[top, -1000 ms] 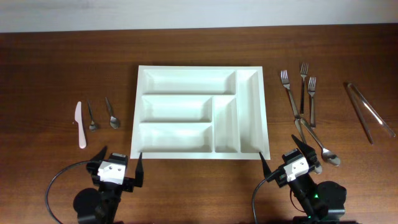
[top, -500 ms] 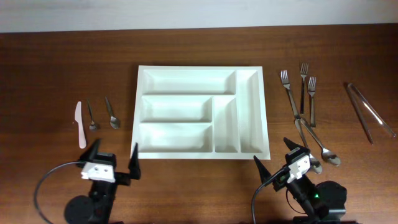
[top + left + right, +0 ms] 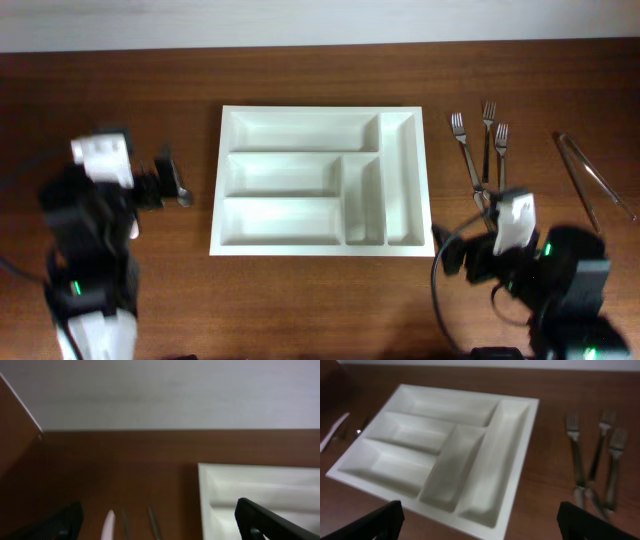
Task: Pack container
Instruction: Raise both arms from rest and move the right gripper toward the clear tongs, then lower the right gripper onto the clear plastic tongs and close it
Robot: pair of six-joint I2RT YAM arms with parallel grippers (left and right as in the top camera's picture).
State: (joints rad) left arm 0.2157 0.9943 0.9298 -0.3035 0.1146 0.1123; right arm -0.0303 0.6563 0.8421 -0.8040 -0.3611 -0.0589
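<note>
The container is a large white cutlery tray [image 3: 300, 110] with five empty compartments, lying mid-table. It also shows in the left wrist view [image 3: 206, 490] and the right wrist view [image 3: 465, 395]. My left gripper [image 3: 152, 185] is open and empty, raised over the cutlery left of the tray: a white plastic knife [image 3: 107, 527] and two small spoons [image 3: 152, 522]. My right gripper [image 3: 468, 255] is open and empty, raised by the tray's front right corner. Three forks [image 3: 488, 140] lie right of the tray and show in the right wrist view [image 3: 575, 450].
Metal tongs [image 3: 592, 178] lie at the far right. One spoon [image 3: 184, 196] peeks out beside the left arm; the knife is hidden under that arm in the overhead view. The right arm covers the spoons below the forks. A pale wall runs behind the table [image 3: 175, 395].
Both arms have risen from the front edge. The left arm moved far and left over the knife and spoons. The right arm moved almost straight up, covering the spoons there.
</note>
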